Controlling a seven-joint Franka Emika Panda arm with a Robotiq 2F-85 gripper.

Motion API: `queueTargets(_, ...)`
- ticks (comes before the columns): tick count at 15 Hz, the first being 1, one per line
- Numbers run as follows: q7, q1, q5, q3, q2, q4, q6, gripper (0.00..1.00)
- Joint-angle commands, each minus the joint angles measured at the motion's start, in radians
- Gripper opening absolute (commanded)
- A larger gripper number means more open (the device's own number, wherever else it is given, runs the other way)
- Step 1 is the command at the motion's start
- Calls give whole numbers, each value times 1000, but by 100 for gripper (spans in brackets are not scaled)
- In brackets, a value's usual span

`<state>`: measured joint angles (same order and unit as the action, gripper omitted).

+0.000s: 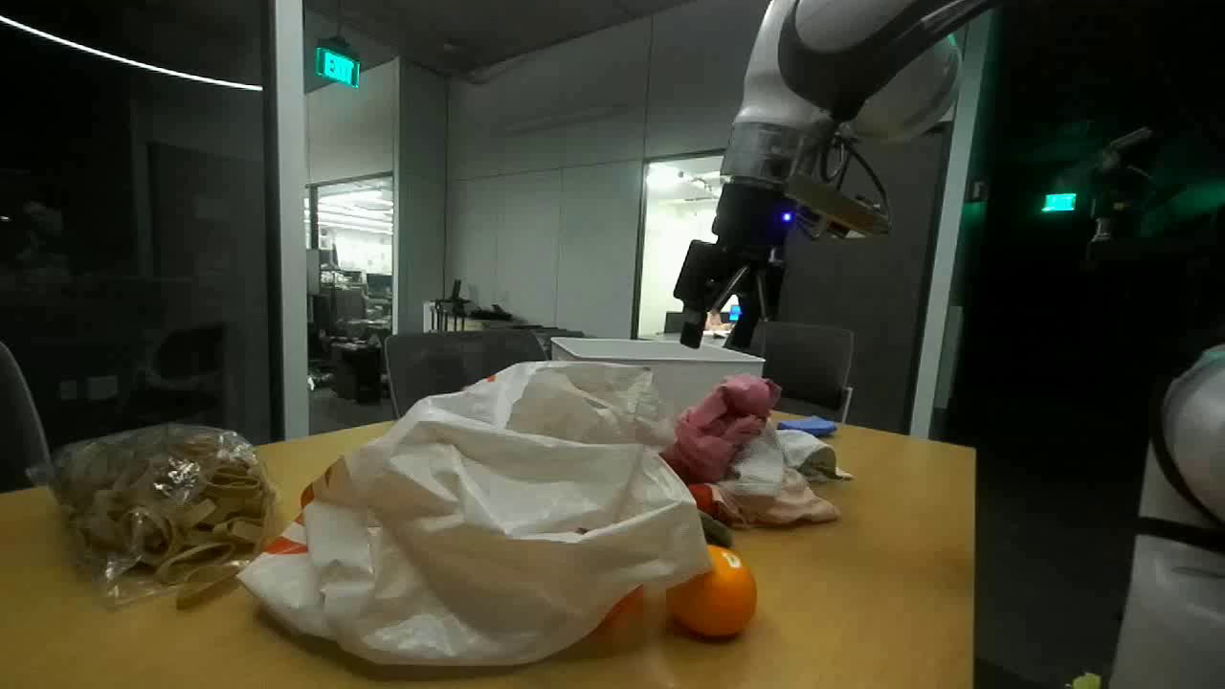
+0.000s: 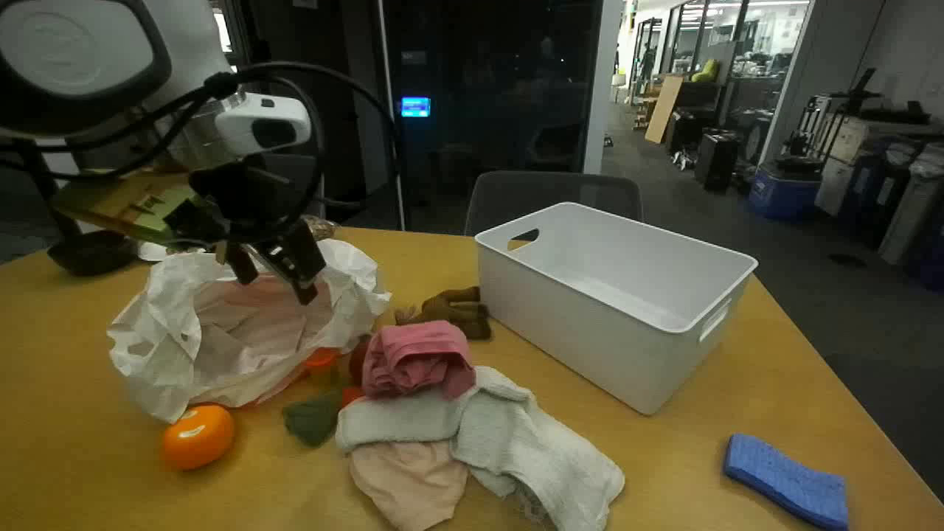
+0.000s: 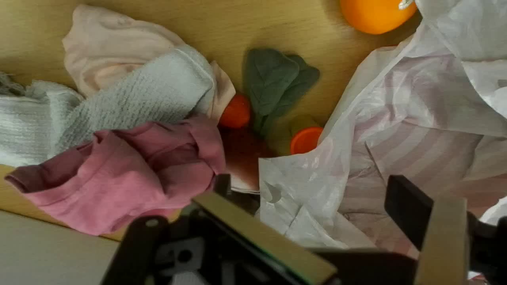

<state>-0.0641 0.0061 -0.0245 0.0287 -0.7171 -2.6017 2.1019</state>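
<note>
Over the table, my gripper (image 1: 716,337) stands open, its fingers wide apart with nothing held. Below it lies a crumpled white plastic bag (image 2: 221,332), its mouth spread and a pink-striped side showing in the wrist view (image 3: 416,138). The bag partly covers an orange lid (image 3: 305,139). Beside the bag are an orange fruit (image 2: 198,436), green leaves (image 3: 273,79) and a red item (image 3: 236,111). A bunched pink cloth (image 3: 158,166) rests against a pale grey cloth (image 3: 146,87) and a peach cloth (image 3: 115,43). A brown soft item (image 2: 450,313) lies behind the pink cloth.
A white bin (image 2: 590,324) stands on the table near the cloths. A blue sponge (image 2: 785,479) lies near the table's edge. A clear bag of tan bands (image 1: 172,507) sits beside the white bag. Chairs (image 2: 557,199) stand around the table.
</note>
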Motion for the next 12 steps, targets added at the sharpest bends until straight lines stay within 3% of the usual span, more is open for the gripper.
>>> queueTargets(1, 1, -1, 0, 0, 0, 6, 1, 100)
queueTargets(8, 1, -1, 0, 0, -7, 18, 1, 100)
queueTargets(12, -1, -10, 15, 3, -24, -43, 13, 100)
